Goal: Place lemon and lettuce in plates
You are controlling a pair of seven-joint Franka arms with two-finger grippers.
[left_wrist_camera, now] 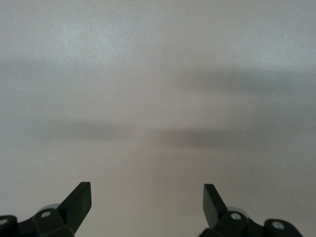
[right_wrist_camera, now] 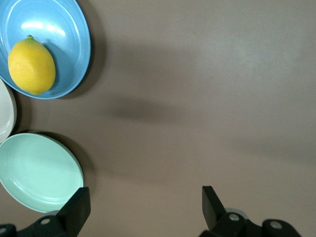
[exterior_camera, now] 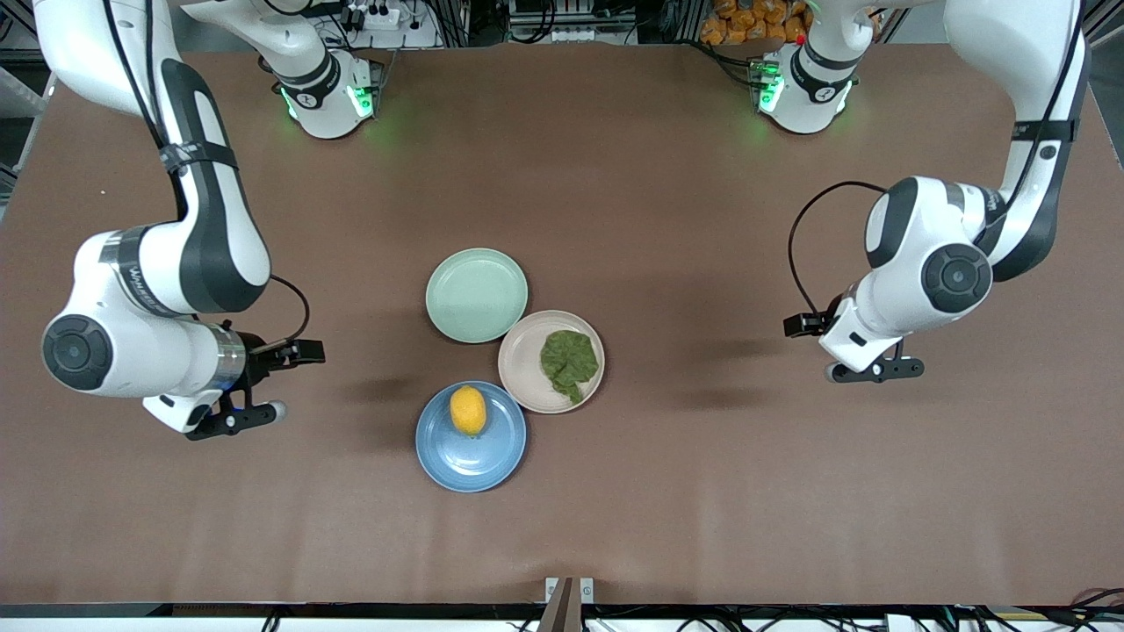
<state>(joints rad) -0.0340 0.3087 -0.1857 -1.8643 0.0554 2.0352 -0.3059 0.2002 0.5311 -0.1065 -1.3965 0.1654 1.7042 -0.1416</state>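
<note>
You are looking at three plates clustered at the middle of the brown tabletop [exterior_camera: 667, 175]. The lemon [exterior_camera: 468, 410] is lying in the blue plate [exterior_camera: 471, 461], which is sitting nearest the front camera; the lettuce [exterior_camera: 569, 362] is lying in the beige-pink plate [exterior_camera: 527, 369], just beside the blue one and toward the left arm's end. The pale mint-green plate [exterior_camera: 477, 295] is sitting farther from the front camera than both, touching or nearly touching the beige-pink rim, and is carrying nothing. The right claw [exterior_camera: 237, 420] is hovering over bare tabletop toward the right arm's end, well apart from the plates, its fingers [right_wrist_camera: 74, 210] standing apart and gripping nothing; its wrist view is showing the lemon in the blue plate and the mint-green plate close by. The left claw [exterior_camera: 874, 370] is hovering over bare tabletop toward the left arm's end, fingers [left_wrist_camera: 79, 202] likewise standing apart and holding nothing. Both arms are moving.
</note>
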